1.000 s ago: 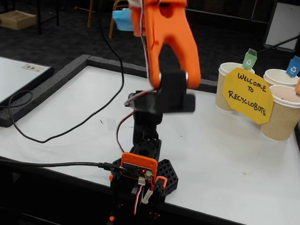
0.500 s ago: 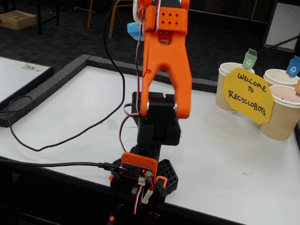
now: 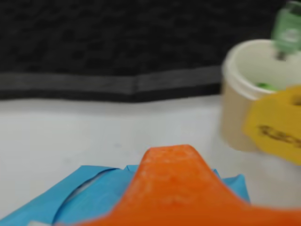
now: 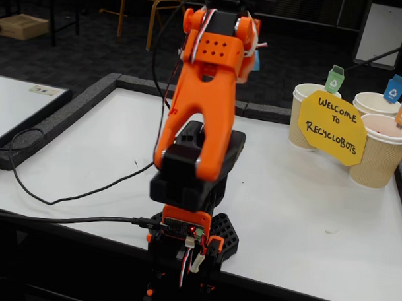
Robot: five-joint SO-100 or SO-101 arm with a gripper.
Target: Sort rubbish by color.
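Note:
In the wrist view a light blue folded paper bundle (image 3: 89,200) fills the bottom, blurred. It lies under the orange finger (image 3: 174,174) of my gripper (image 3: 173,160), which is shut on it. In the fixed view the raised orange arm (image 4: 206,104) hides the gripper, and only a sliver of the blue paper (image 4: 255,61) shows beside its top. A beige cup with a green tag (image 3: 237,108) stands to the right on the white table, and something green (image 3: 263,85) lies inside it. That same cup (image 4: 298,121) stands to the right of the arm.
A yellow "Welcome to Recyclobots" sign (image 4: 332,127) leans on the cups. Beside the green-tagged one stand a blue-tagged cup (image 4: 373,102) and an orange-tagged cup (image 4: 379,160). A black cable (image 4: 88,179) trails across the table's left side. A grey raised border (image 4: 90,97) rims the table.
The arm has swung to the right in the fixed view and leaned forward. The blue paper went from the left of the upper arm to its right side, nearer the cups.

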